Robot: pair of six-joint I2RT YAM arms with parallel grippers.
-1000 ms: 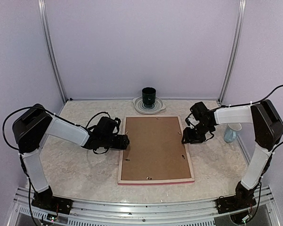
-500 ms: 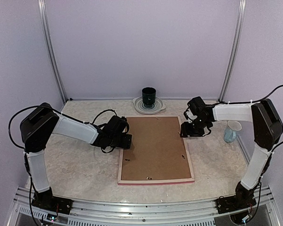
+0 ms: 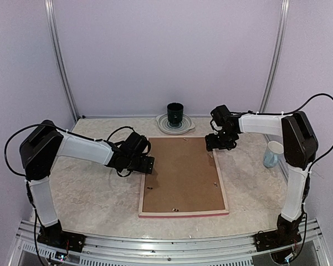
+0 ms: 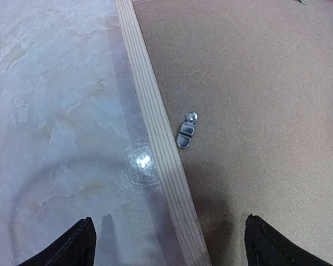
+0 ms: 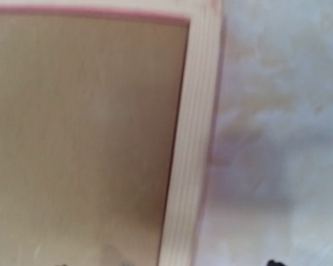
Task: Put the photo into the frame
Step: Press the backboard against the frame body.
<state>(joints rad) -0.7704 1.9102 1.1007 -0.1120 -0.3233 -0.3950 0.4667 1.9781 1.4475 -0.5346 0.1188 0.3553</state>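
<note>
— Left gripper (image 3: 145, 164): where was it when you looked?
— Over the left rim of the frame (image 3: 223, 191), toward the far end. In the left wrist view its fingers (image 4: 77, 244) were spread wide. One was over the table (image 3: 88, 194) and the other over the backing board (image 3: 180, 172), with the pale wooden rim running between them. They gripped nothing.
— And how did the frame lie?
— Flat and face down in the middle of the table, its long sides running away from the arms. The brown backing board filled it, and a thin pink edge showed along the near side. A small metal turn clip (image 4: 187, 130) sat on the board just beside the left rim.
— What about the right gripper (image 3: 211, 145)?
— It was at the far right corner of the frame. Its wrist view was blurred. That view showed the corner with its wooden rim and pink edge but almost none of the fingers, so I could not tell whether they were spread or closed.
— Was anything else on the table?
— A dark green cup (image 3: 175, 113) stood on a pale plate (image 3: 162, 126) near the back wall, just beyond the frame's far edge. A pale cup (image 3: 273, 153) stood off to the right, near the right arm.
</note>
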